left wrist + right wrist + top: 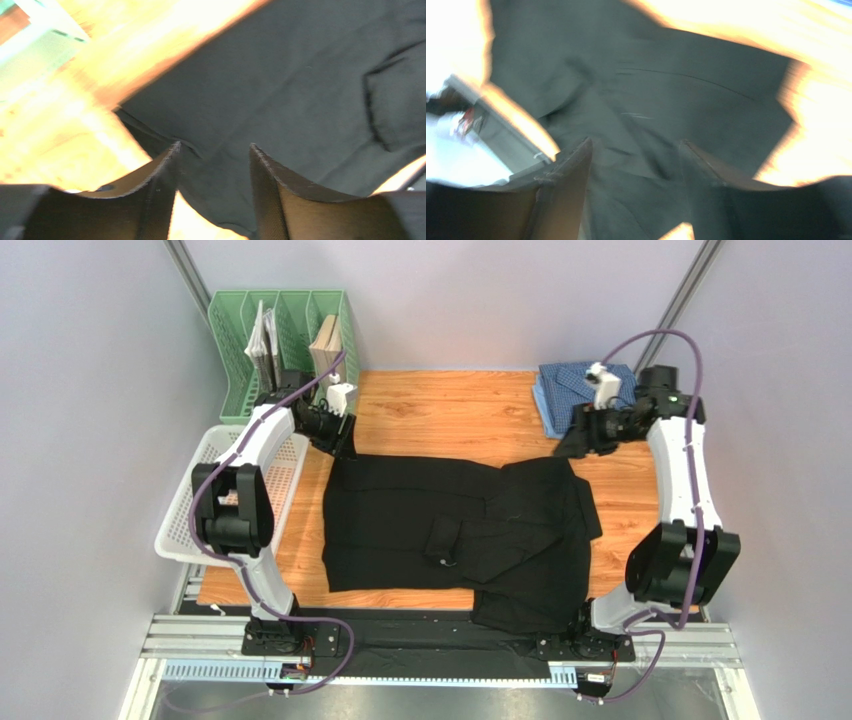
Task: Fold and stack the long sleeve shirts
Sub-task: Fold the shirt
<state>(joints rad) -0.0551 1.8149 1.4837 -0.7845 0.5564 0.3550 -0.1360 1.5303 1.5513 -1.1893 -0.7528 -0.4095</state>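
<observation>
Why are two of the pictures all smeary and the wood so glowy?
Left wrist view: streaky blur smears the black shirt, and the wooden table is blown out to bright orange-white. Right wrist view: blurrier still, same glare around the shirt. Top external view: sharp and evenly lit.

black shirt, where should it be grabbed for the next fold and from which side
The black shirt is probably best taken by its two far corners, coming from the far side of the table. It lies flat, its far edge fairly straight with bare wood behind it, so a finger could slip under there. The left pincer and right pincer hang open near those corners.
</observation>
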